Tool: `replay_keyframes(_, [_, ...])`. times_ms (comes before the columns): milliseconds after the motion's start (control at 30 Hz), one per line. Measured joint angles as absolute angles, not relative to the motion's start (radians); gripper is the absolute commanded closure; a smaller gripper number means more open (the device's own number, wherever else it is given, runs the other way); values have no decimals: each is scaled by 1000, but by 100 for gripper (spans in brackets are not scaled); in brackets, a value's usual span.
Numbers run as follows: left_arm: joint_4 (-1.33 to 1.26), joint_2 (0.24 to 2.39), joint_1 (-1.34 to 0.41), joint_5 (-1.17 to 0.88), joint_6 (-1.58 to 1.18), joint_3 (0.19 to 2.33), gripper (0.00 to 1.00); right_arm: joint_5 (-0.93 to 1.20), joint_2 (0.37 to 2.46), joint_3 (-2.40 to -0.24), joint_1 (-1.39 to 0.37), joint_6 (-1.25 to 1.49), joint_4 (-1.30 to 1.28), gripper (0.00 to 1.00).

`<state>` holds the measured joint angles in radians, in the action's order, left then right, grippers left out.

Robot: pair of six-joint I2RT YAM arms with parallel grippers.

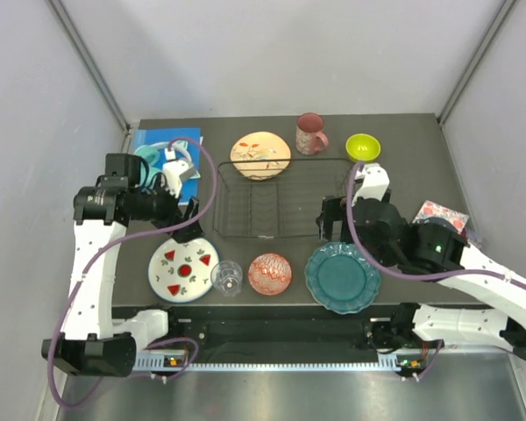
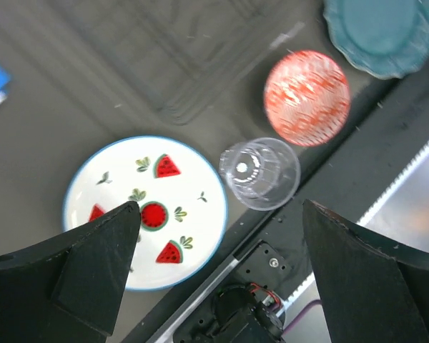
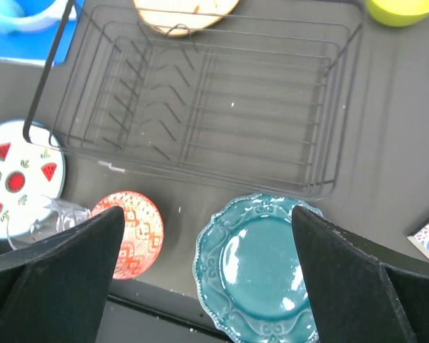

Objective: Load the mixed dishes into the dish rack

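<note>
Starting with the biggest piece, you have the dish rack (image 1: 267, 203) lying square in the middle of the table (image 1: 412, 180), between the two arms, which I judge is so that either one can reach it. None of the dishes is in it yet, so loading has not begun.

Next in size, the teal scalloped plate (image 1: 342, 277) lies flat just off the rack's near right corner, just to the near side of your right gripper (image 3: 207, 211). Its jaws stand spread as wide as they go, with nothing between them. That pairing makes sense, since the plate is the closest dish to that arm.

The white plate with red shapes (image 1: 184, 270) lies flat off the near left corner. Your left gripper (image 2: 220, 207) hangs above its right edge, likewise fully spread and empty.

The cream floral plate (image 1: 260, 155) sits at the rack's far rim; whether it leans on the wire I cannot tell. Flat plates offer the fingers only a thin rim, so expect to come in low at an edge.

Among the smaller pieces, the red-patterned bowl (image 1: 270, 274) sits on the near side between the two front plates. The lime-green bowl (image 1: 363, 147) is beyond the far right corner, and the pink mug (image 1: 310, 134) stands upright beside the cream floral plate.

Smallest, the small clear glass (image 1: 227, 278) stands touching or just beside the white plate's right edge, so lift it straight up
</note>
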<state>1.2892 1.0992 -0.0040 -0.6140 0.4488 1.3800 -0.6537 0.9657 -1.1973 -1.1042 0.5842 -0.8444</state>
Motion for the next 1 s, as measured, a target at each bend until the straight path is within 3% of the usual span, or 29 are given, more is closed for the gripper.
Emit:
replay_keyframes(400, [1184,1222,-497,-482,416,1240,1,-796,812,-1144,-1104,690,-841,0])
replay_keyframes(1000, [835,1360,-691,-361,255,1045,1,-907,720,-1105,-1105,770,-860,0])
